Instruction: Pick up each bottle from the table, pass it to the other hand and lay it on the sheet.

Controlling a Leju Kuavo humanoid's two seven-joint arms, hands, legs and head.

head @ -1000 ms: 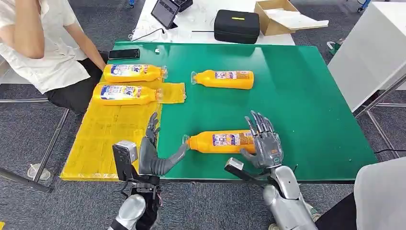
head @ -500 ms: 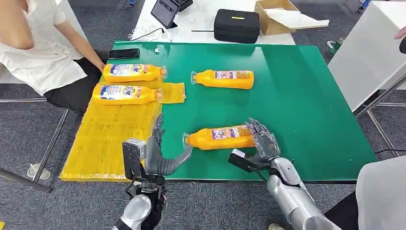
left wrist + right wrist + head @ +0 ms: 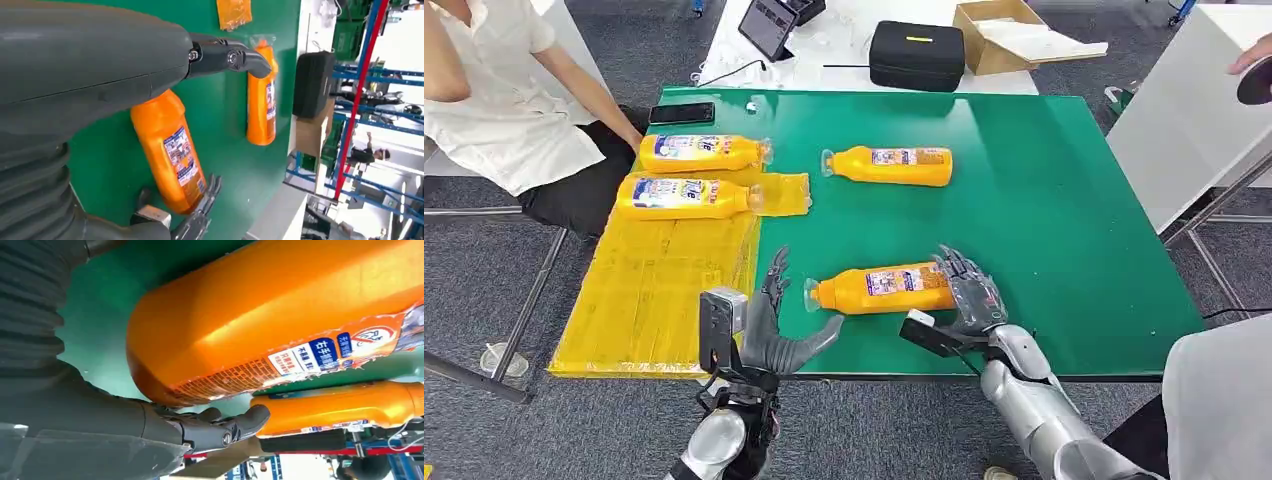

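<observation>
The nearest orange bottle (image 3: 882,288) lay near the front edge of the green worktop (image 3: 1044,220), its capped neck pointing toward the yellow sheet (image 3: 654,280). The right robot hand (image 3: 966,295) was at its base end — fingers open, not gripping it, as the right wrist view showed. The left robot hand (image 3: 776,328) hung just beside the cap with its fingers spread and nothing in them, the thumb reaching under the neck. Another orange bottle (image 3: 888,165) lay farther back on the bare worktop, well apart. Two more bottles (image 3: 692,172) lay side by side on the far end of the sheet. Beyond them a black phone (image 3: 682,113) rested at the worktop's back corner — beside a seated person (image 3: 504,100).
</observation>
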